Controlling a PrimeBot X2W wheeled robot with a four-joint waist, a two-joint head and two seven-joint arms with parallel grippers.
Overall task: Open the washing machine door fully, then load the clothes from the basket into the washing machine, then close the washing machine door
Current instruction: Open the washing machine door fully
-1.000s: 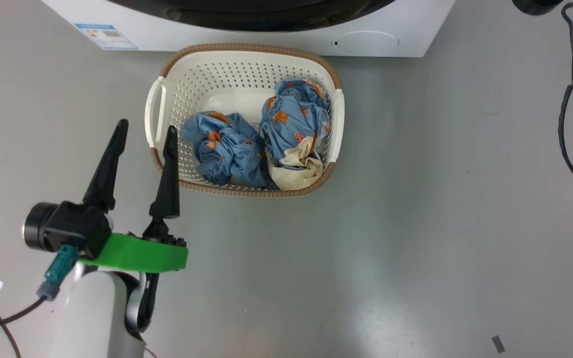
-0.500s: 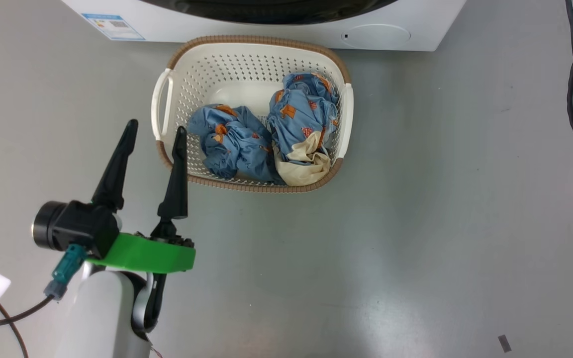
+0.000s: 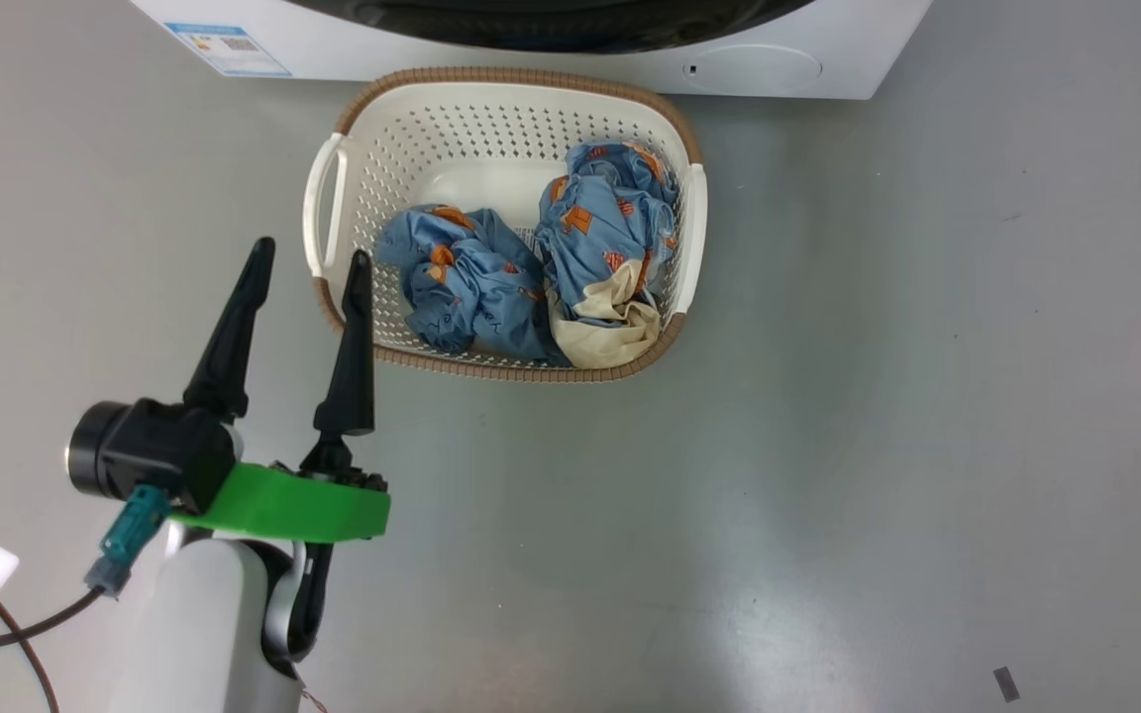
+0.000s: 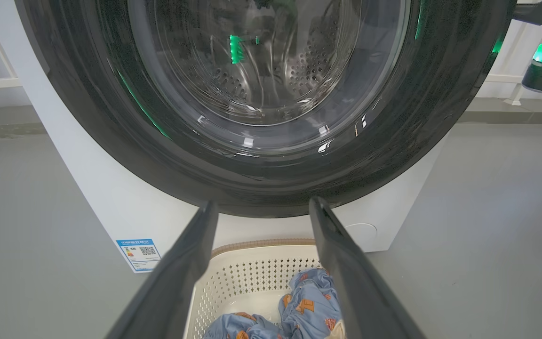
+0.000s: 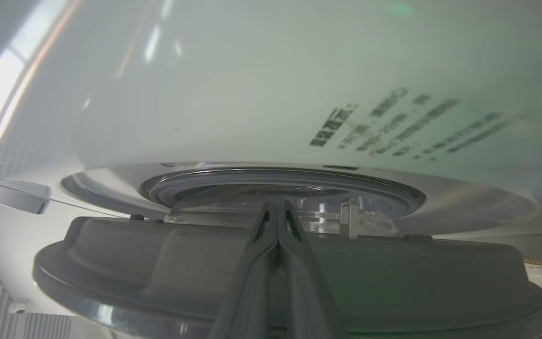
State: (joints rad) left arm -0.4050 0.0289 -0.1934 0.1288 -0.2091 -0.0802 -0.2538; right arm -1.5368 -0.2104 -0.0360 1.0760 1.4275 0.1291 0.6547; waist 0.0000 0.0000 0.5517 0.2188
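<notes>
**Basket of clothes sits before washing machine**

Left tool (image 3: pixel 312 250) hovers empty over the grey floor (image 3: pixel 828 396), its fingers spread wide. Its right fingertip is by the near-left rim of the basket (image 3: pixel 491 77). The clothes (image 3: pixel 471 287), two blue bundles side by side, lie in the basket. The basket stands just in front of the washing machine (image 3: pixel 382 54). The right tool (image 5: pixel 275 207), fingers pressed together and holding nothing, points across the grey inner face of the washing machine door (image 5: pixel 158 263). The door stands ajar; whether the tool touches it cannot be told.
</notes>
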